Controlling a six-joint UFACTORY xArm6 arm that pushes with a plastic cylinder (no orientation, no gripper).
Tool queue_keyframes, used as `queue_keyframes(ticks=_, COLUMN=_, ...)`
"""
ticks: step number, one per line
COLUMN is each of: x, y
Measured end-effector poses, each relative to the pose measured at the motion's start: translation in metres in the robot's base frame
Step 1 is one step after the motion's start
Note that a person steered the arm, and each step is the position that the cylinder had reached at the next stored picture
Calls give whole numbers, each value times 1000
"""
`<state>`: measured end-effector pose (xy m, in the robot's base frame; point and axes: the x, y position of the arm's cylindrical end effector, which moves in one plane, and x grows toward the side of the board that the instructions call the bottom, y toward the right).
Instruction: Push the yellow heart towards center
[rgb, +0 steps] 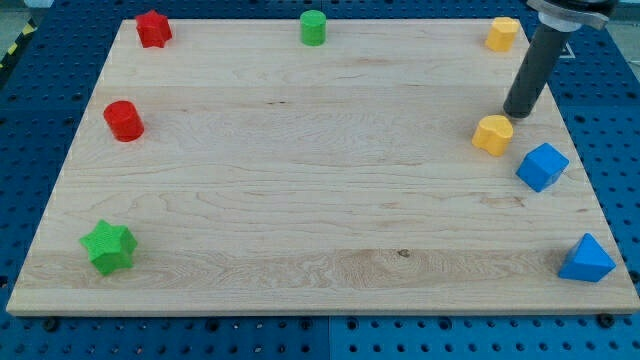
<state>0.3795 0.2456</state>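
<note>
The yellow heart (492, 134) lies near the right side of the wooden board (320, 200), a little above mid-height. My tip (517, 114) stands just above and to the right of it, very close to its upper right edge; I cannot tell whether they touch. The dark rod slants up towards the view's top right corner. A second yellow block (502, 33) sits at the board's top right corner.
A blue cube (541, 166) lies just right of and below the heart. A blue triangular block (586, 259) is at the bottom right. A red star (153, 28), green cylinder (313, 27), red cylinder (124, 120) and green star (109, 247) lie along the top and left.
</note>
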Motion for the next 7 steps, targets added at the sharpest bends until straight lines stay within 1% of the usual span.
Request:
queue_keyframes(ticks=4, x=3, y=1)
queue_keyframes(ticks=5, x=11, y=7)
queue_keyframes(ticks=6, x=25, y=41)
queue_keyframes(ticks=7, x=37, y=63)
